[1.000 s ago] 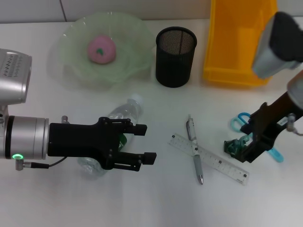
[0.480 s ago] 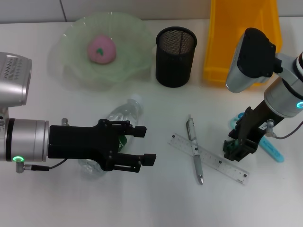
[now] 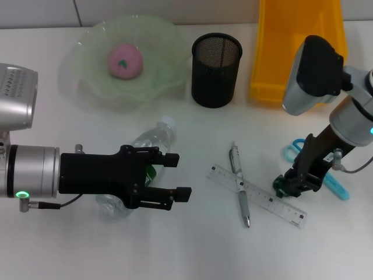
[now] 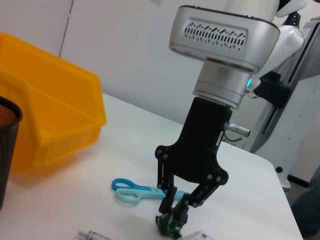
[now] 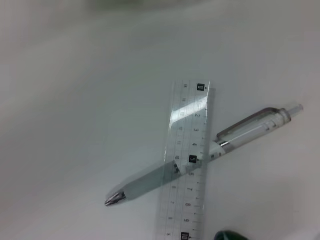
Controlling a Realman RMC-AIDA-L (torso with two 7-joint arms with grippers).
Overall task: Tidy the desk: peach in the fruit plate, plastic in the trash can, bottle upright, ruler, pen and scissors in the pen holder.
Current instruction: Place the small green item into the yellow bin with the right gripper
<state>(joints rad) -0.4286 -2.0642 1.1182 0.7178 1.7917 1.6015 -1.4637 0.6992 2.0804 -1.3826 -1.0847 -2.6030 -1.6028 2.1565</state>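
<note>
The pink peach (image 3: 124, 60) lies in the green fruit plate (image 3: 87, 46). A clear bottle (image 3: 156, 137) lies on its side, partly hidden under my left gripper (image 3: 178, 175), which hovers open above it. My right gripper (image 3: 288, 185) (image 4: 175, 216) is down at the table, closing on the crumpled green plastic (image 3: 280, 187) (image 4: 169, 227) (image 5: 232, 235). Just left of it the pen (image 3: 239, 185) (image 5: 200, 155) lies under the clear ruler (image 3: 262, 197) (image 5: 187, 190). The blue scissors (image 3: 294, 150) (image 4: 131, 190) lie behind the right arm, partly hidden.
The black mesh pen holder (image 3: 216, 70) (image 4: 5, 145) stands at the back centre. To its right sits the yellow trash can (image 3: 294, 52) (image 4: 45, 120). The right arm's grey wrist housing (image 3: 315, 73) hangs in front of that bin.
The right arm has swung leftward and its gripper has shifted slightly left and nearer, with the green plastic between its fingers. The left arm has stayed still.
</note>
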